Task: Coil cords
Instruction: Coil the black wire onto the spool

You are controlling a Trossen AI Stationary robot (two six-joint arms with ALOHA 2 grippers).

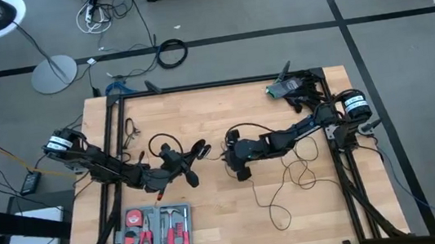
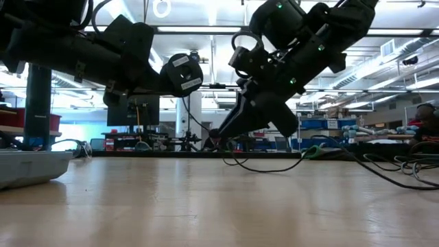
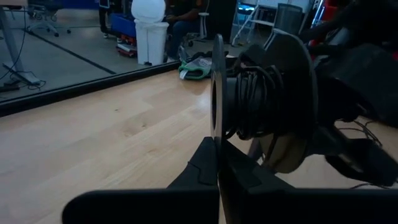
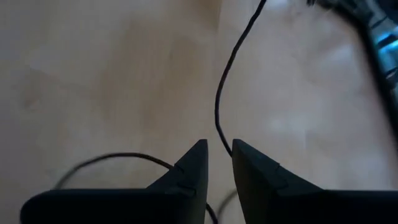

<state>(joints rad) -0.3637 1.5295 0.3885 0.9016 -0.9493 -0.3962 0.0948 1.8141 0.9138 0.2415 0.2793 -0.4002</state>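
From above, I see my left gripper (image 1: 183, 168) clenched on the spool (image 1: 198, 150) at centre frame; the thin, limp cord (image 1: 285, 192) trails lower right. Low view: spool (image 2: 182, 73) raised, upper centre. Right wrist: my right gripper (image 4: 216, 152) is narrowed around the cord (image 4: 225, 87), not visibly pinching; I'd grip gently there, since it will slip.

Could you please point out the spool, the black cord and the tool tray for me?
spool (image 3: 264, 93), left wrist view, on its wound core.
black cord (image 4: 225, 81), right wrist view, mid-strand.
tool tray (image 1: 155, 235), high view, on its middle.
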